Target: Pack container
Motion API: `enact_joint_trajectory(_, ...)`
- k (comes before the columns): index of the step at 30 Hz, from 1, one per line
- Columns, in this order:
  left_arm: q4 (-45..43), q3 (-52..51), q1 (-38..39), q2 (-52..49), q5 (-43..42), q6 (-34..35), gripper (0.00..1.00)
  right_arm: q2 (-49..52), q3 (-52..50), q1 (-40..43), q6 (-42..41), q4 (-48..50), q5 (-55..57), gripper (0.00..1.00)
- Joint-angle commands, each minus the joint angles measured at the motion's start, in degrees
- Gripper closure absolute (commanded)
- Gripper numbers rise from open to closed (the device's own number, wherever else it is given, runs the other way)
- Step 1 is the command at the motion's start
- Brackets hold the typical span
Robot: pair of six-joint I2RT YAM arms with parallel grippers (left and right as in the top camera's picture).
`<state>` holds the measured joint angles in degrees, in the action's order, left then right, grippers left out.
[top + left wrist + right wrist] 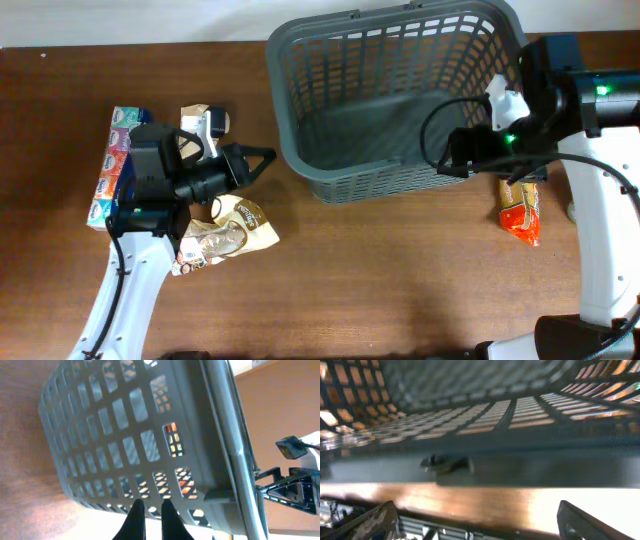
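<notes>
**Basket at twelve, two claws beside it**

The grey container (pixel 345 182) stands at the table's twelve o'clock. The left gripper (pixel 266 157), pinched narrow on nothing, points at it from nine o'clock. The right gripper (pixel 452 160) gapes wide at its five o'clock wall.

Container (pixel 345 185) far rim: clipped by the overhead's top edge.
Orange packet (pixel 521 212), right of container: upper end under right arm (pixel 600 105).
Container lattice, right wrist view: smeared.

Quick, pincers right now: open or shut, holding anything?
Left pincer: shut, empty.
Right pincer: open, empty.
</notes>
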<state>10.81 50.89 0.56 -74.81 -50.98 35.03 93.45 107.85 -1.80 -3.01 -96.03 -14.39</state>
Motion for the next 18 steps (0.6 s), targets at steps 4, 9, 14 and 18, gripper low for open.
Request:
enact_joint_trajectory(4, 4.4, 0.6, -0.3, -0.3, -1.7, 0.1, 0.98, -0.2, 0.4, 4.5, 1.0, -1.3, -1.6, 0.13)
enact_joint_trajectory(9, 4.7, 0.6, -0.3, -0.3, -0.6, 0.1, 0.98, -1.3, 3.8, 9.0, 1.1, -1.3, -3.7, 0.09)
enact_joint_trajectory(14, 4.7, 0.6, -1.9, -0.3, -0.1, -0.2, 0.98, -1.4, 15.8, 9.1, 1.0, -1.2, -1.7, 0.09)
enact_joint_trajectory(18, 8.8, 0.6, -3.0, -0.3, 5.7, -6.6, 0.98, -1.5, 23.8, 12.4, -0.9, -1.3, 9.0, 0.03)
